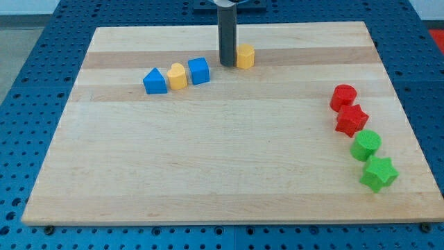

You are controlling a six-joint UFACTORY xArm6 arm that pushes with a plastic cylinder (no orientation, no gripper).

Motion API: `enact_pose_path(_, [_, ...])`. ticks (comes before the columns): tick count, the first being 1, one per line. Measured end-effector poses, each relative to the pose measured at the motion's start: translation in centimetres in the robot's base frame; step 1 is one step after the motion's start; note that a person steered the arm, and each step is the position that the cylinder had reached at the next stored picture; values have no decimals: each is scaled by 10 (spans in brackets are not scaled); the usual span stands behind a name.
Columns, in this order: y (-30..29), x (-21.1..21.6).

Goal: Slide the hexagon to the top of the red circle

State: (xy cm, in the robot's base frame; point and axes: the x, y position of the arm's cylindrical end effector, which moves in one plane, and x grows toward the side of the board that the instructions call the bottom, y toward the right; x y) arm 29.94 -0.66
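Far to the view's upper left of the red circle (343,96), the yellow hexagon (245,55) sits near the board's top edge. My tip (227,64), a bare rod with nothing to open or close, touches its left side. The push seems barely begun; nearly the whole slide rightward remains.

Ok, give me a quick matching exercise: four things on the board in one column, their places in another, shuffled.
Things:
1. yellow hexagon
2. red circle
3. green star
4. blue triangle

Places:
A. lowest block at the view's right
B. touching my tip, on its right
C. leftmost block
D. top of the right-hand column of blocks

Pairs: 1-B, 2-D, 3-A, 4-C
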Motion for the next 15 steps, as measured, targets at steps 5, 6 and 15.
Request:
enact_pose_path(5, [75, -25])
enact_pose_path(6, [97, -25])
enact_pose_path(15, [208, 8])
